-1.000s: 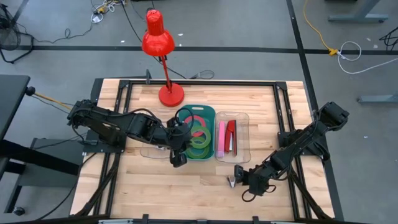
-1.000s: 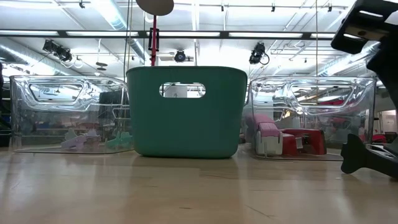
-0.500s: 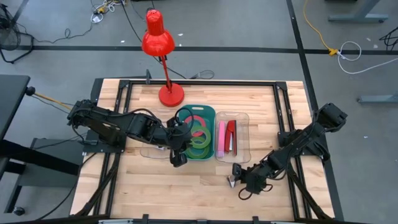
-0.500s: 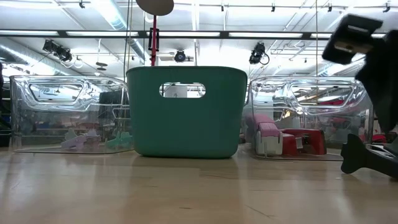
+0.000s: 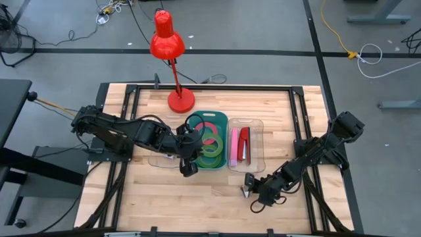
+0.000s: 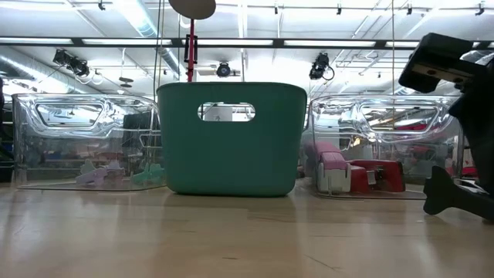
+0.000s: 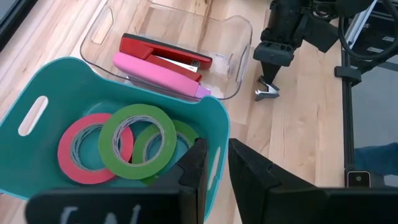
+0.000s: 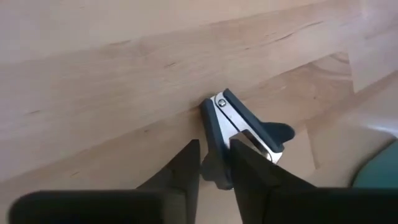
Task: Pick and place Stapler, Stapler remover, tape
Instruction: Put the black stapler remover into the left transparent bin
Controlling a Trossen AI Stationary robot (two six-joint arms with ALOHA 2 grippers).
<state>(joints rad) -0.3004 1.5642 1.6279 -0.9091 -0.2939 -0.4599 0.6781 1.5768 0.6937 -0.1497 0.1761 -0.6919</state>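
Dark-handled, with shiny steel claws, the remover (image 8: pixel 239 134) lies on the pale plank table (image 5: pixel 164 197) wedged between the right gripper's (image 8: pixel 214 163) narrowly parted fingers, whose jaws have drawn in on it since a second ago. Beyond those jaws stand a clear bin (image 5: pixel 256 141) with a red stapler (image 7: pixel 165 51) and a pink one (image 7: pixel 158 74), a teal basket (image 7: pixel 37 112) of glossy tape rings (image 7: pixel 138 140), a red lamp (image 5: pixel 168 43) and grey floor. Just past the left gripper's (image 7: pixel 214 165) slightly parted, empty jaws is the basket's rim.
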